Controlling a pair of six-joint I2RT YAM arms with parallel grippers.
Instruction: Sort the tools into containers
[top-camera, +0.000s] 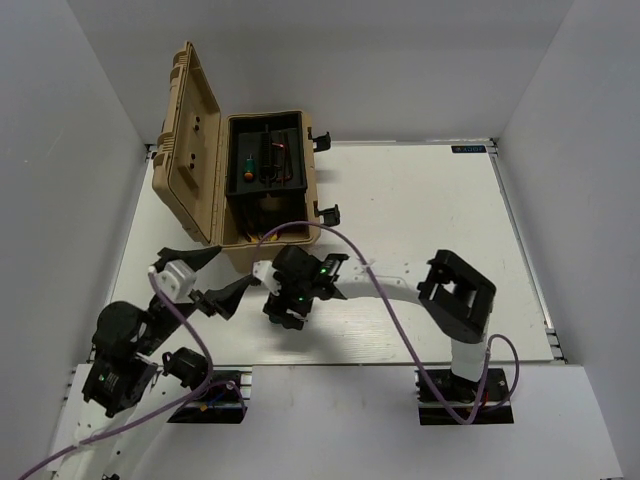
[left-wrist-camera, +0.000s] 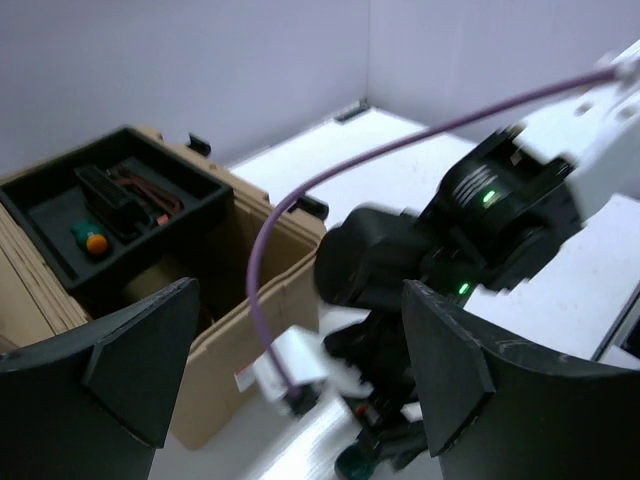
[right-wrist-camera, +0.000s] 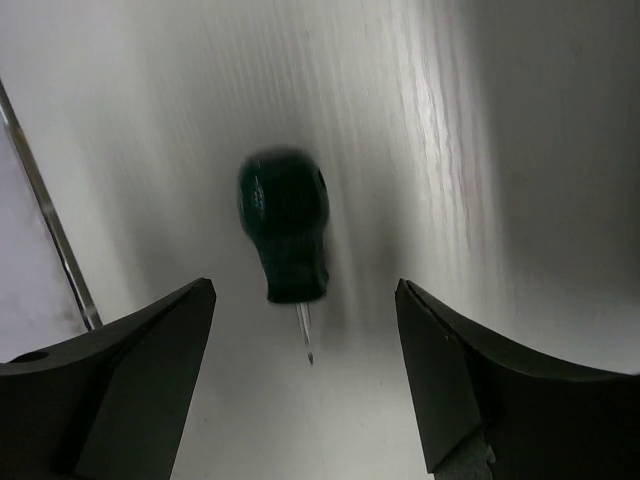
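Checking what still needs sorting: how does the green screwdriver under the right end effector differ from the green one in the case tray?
The table screwdriver lies on the white table, framed by the open right end effector; the tray screwdriver sits in the black tray of the case. The tray screwdriver shows an orange spot; the table screwdriver shows none. Both have green handles.

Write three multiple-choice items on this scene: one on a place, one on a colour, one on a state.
1. The case stands on the table at: A back left; B front right; C centre.
2. The screwdriver under the right gripper has a handle that is: A red; B green; C yellow.
3. The lid is: A shut; B open; C taken off.
Key: A, top view shows it in the far left corner; B, the right wrist view shows dark green; B, it stands swung back.
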